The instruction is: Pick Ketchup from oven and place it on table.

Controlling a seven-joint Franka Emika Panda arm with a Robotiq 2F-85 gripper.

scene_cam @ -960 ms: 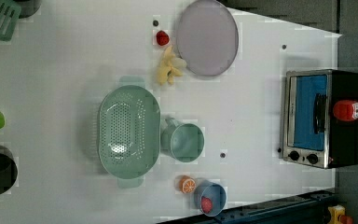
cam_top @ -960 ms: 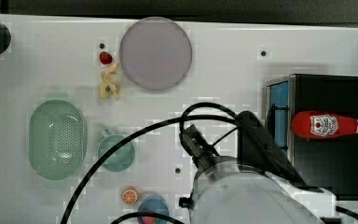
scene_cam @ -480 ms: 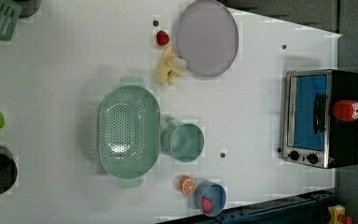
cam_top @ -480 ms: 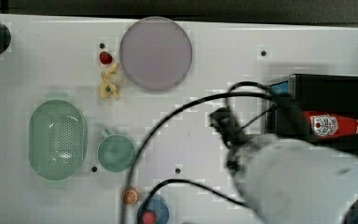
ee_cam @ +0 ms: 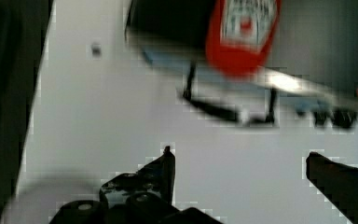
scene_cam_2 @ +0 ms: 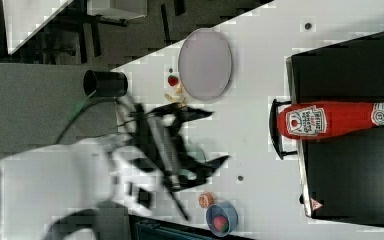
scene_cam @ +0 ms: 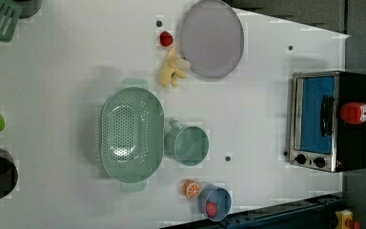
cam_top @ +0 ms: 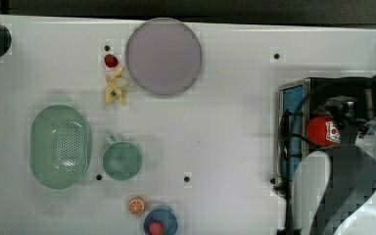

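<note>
Gripper: gripper (scene_cam_2: 207, 137) spread wide and empty, over the table (scene_cam_2: 260, 125), well apart from the bottle.
Ketchup: ketchup bottle (scene_cam_2: 330, 119) lies on its side on top of the toaster oven (scene_cam_2: 350, 200), above the door handle; at 3 o'clock in the top view.
Risk: judged, a lying slim bottle could roll if one finger (ee_cam: 161, 170) clips it before the jaws straddle it.
Risk two: cables near the oven may snag.

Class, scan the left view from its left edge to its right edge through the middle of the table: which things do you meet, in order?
Green colander → green mug → toaster oven → ketchup bottle, lying on the oven's top.
</note>
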